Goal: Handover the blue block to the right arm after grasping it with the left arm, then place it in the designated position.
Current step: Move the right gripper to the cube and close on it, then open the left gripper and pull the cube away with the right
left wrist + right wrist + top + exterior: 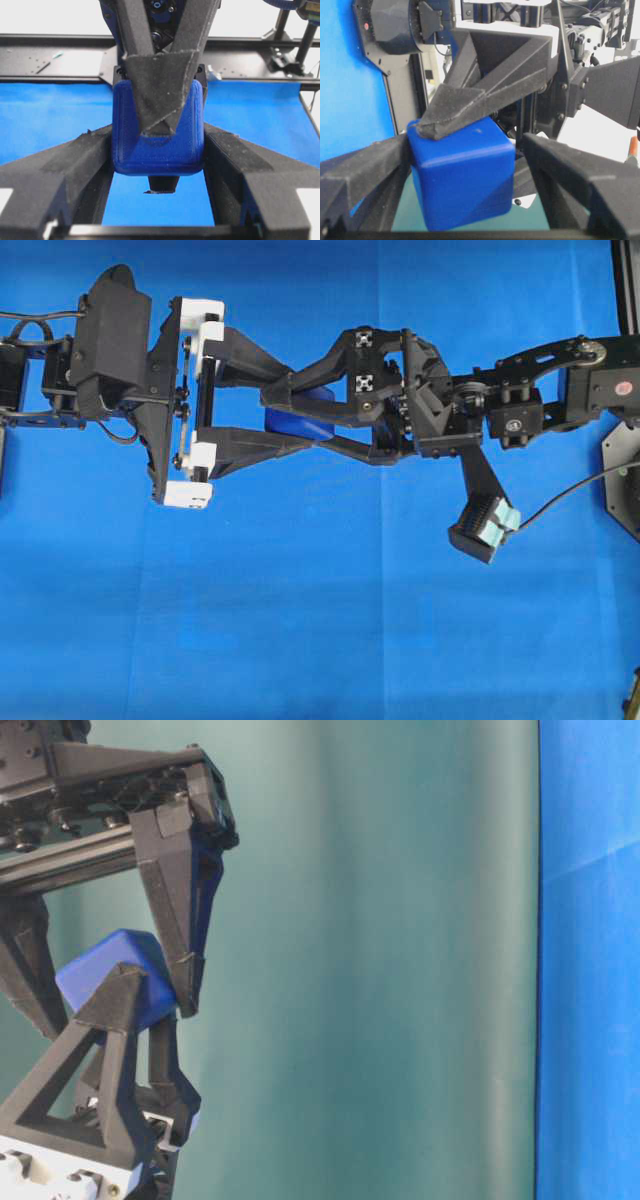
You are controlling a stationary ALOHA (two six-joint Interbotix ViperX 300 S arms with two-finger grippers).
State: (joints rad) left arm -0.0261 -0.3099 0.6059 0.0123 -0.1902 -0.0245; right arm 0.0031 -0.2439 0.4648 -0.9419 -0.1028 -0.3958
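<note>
The blue block (300, 423) hangs in mid-air above the blue cloth, between both grippers. My left gripper (305, 400), the one with white brackets, reaches in from the left and is shut on the block. In the left wrist view both of its fingers press the block's (158, 155) sides. My right gripper (275, 412), all black, reaches in from the right with its fingers above and below the block. In the right wrist view its left finger touches the block (462, 175), while a narrow gap shows at its right finger (545, 160). The block also shows in the table-level view (100, 970).
Blue cloth (300, 620) covers the table below the arms. The right arm's wrist camera (483, 525) hangs under its forearm. A black base plate with a cable (622, 470) stands at the right edge. A green backdrop (380, 960) fills the table-level view.
</note>
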